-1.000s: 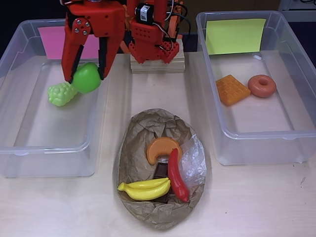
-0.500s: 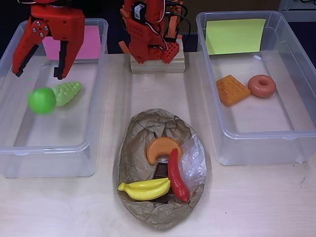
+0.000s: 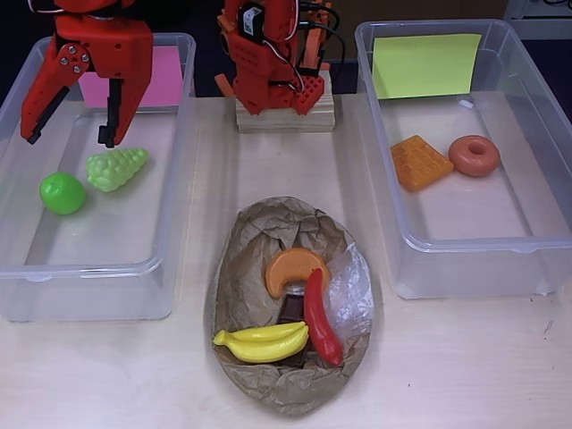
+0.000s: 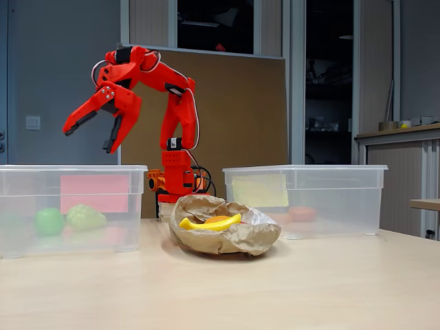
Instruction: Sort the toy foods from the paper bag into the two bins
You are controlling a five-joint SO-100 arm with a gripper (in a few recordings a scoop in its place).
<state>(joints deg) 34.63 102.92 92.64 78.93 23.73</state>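
My red gripper [image 3: 70,138] [image 4: 88,137] hangs open and empty above the left bin [image 3: 27,268] [image 4: 130,206], the one with the pink label. On that bin's floor lie the green apple [image 3: 63,192] [image 4: 49,221] and the light-green grapes [image 3: 116,168] [image 4: 85,217]. The right bin [image 3: 536,246] [image 4: 357,199], yellow-green label, holds the orange waffle [image 3: 420,162] and brown donut [image 3: 474,155]. The crumpled paper bag [image 3: 250,268] [image 4: 234,237] in the middle carries the orange croissant [image 3: 293,270], red chili [image 3: 320,320], yellow banana [image 3: 262,342] [image 4: 210,223] and a dark chocolate bar [image 3: 290,311] partly hidden beneath them.
The arm's base [image 3: 273,63] [image 4: 177,180] stands on a wooden block [image 3: 284,116] between the two bins at the back. Bare tabletop [image 3: 465,375] lies in front of the bins and around the bag.
The gripper carried the apple left over the pink-label bin and let it go. The apple dropped, rolled and now rests left of the grapes; the gripper stays raised and open.
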